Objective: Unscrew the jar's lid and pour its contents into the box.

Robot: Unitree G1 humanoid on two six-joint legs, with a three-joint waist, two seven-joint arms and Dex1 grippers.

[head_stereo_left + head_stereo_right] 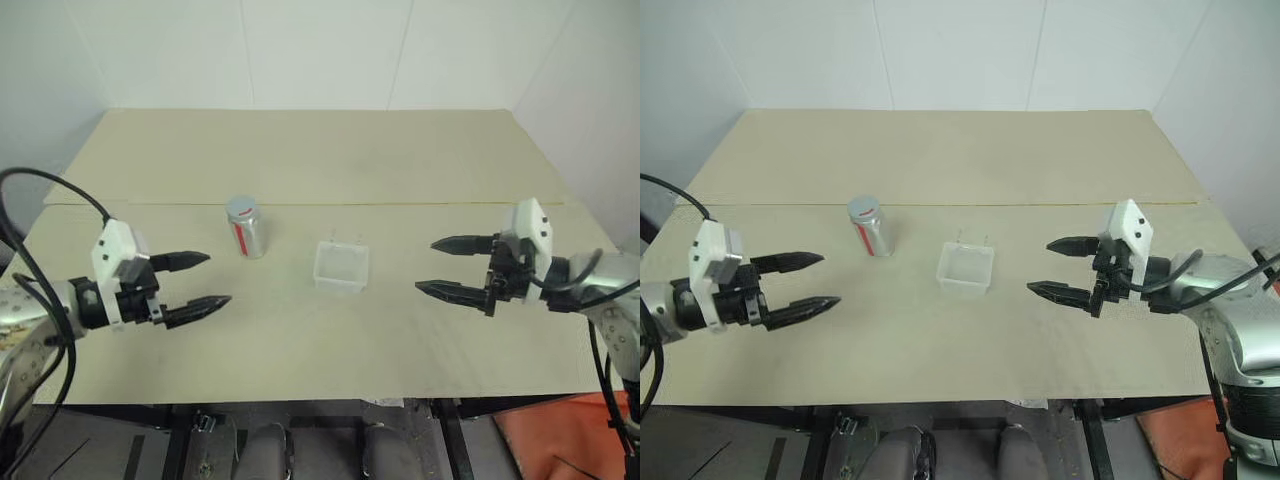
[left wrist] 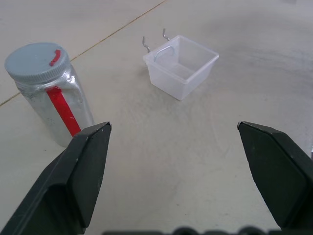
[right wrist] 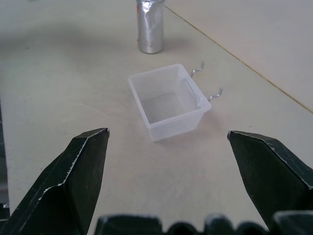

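A small silvery jar with a red stripe stands upright on the table, left of centre, with its grey lid screwed on top. To its right sits the clear plastic box, empty, with two metal hooks on its far wall. My left gripper hovers open at the left, short of the jar, pointing toward the middle. My right gripper hovers open at the right, apart from the box and facing it. Nothing is between either pair of fingers. The wrist views show the jar and the box.
The pale table has a seam line across it behind the jar and box. White walls close off the back and both sides. The table's front edge runs just below both grippers.
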